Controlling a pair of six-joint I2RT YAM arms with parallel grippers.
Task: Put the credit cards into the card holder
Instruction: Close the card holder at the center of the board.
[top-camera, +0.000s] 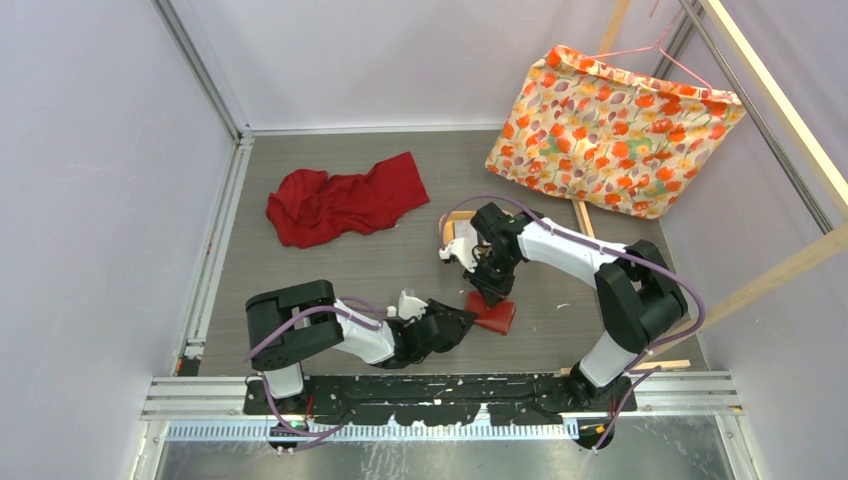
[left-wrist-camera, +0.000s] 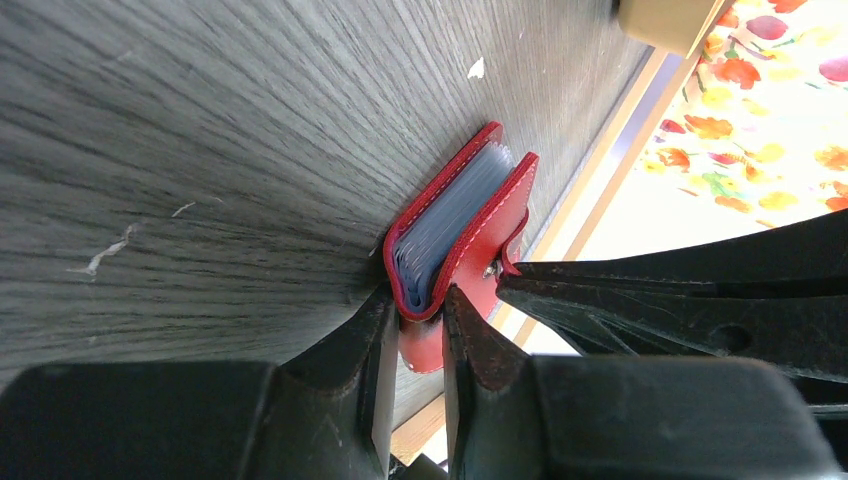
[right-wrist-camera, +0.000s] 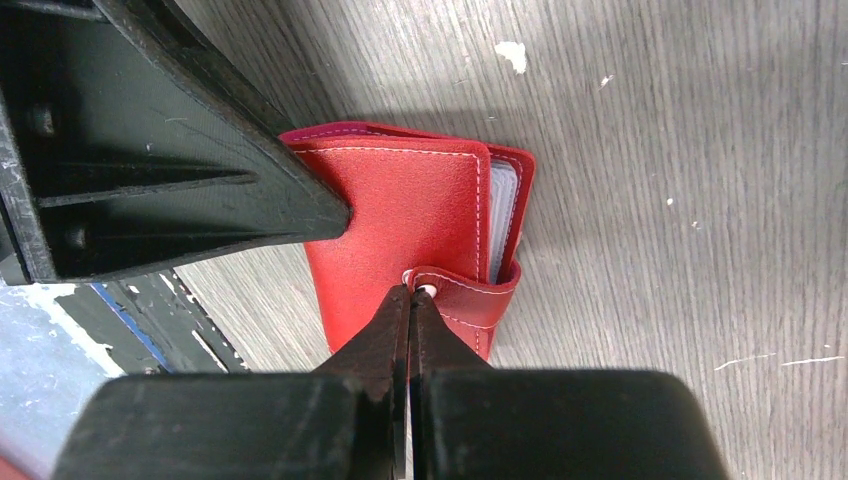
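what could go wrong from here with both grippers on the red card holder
1. The left gripper pinches the card holder only at one end, so a tug from the other arm could twist it loose.
2. The right gripper has its tips closed right at the thin snap tab. They may slip off it and leave the holder folded, with no pocket exposed for a card.

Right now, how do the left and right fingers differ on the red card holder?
The left fingers stand apart, clamped across the folded spine of the card holder; the right fingers are pressed fully together. The left fingers grip the spine end, while the right fingers' tips meet its snap tab. Both touch the card holder.
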